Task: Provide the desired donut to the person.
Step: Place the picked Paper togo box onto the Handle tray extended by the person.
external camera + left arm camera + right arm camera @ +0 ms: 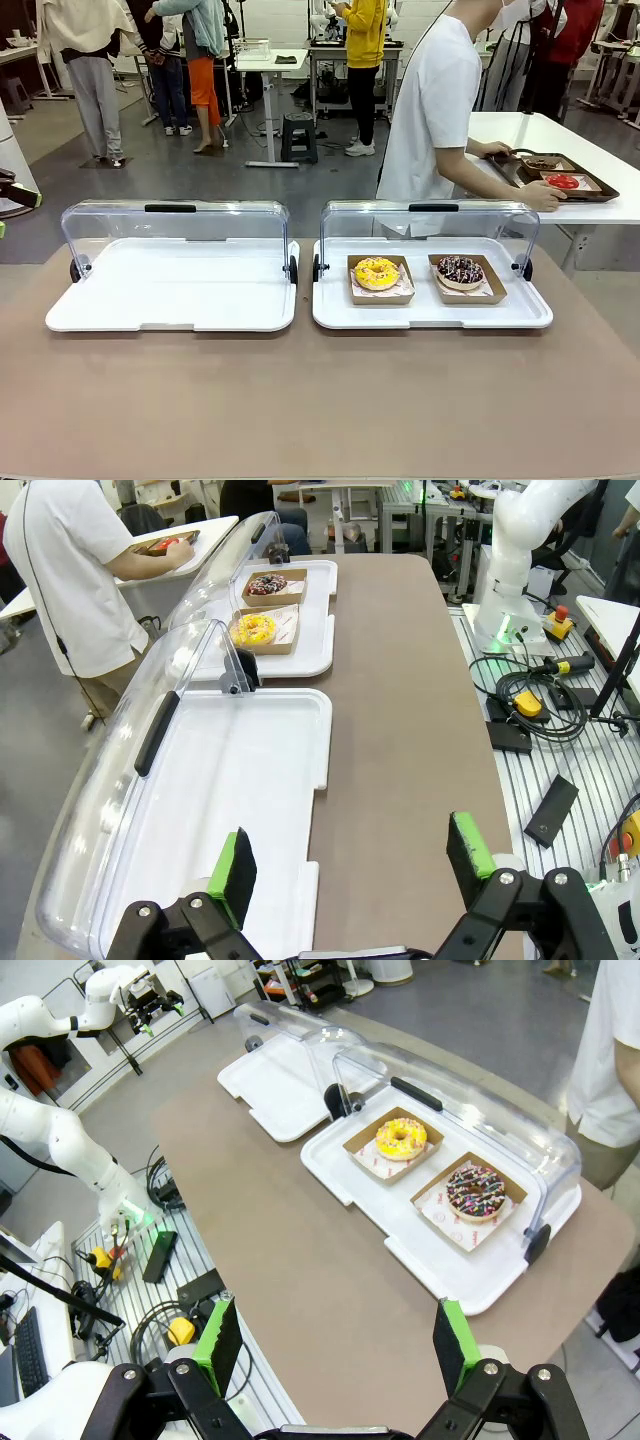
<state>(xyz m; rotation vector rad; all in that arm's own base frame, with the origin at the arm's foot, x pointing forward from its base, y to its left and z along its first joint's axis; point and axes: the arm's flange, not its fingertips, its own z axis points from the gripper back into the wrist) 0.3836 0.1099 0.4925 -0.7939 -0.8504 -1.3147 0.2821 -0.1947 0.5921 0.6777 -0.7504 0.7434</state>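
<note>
A yellow-iced donut (376, 271) (254, 629) (401, 1138) and a chocolate donut with coloured sprinkles (460, 269) (267, 583) (475, 1189) each sit in a brown paper box. Both boxes are in the right white tray (430, 318), whose clear lid is raised. The person (430, 110) (70, 570) (610, 1060) stands at the far side, turned to a side table, hands on a brown tray (598, 197). My left gripper (350, 865) hangs open off to the left of the left tray. My right gripper (335, 1345) is open, high over the table's right end, well short of the donuts.
The left white tray (170, 300) (240, 780) holds nothing and its clear lid is up. The person's brown tray carries a red donut (562, 181) and a dark one. Bare brown tabletop (320, 400) lies in front of both trays. Cables and boxes lie on the metal platform beside the table.
</note>
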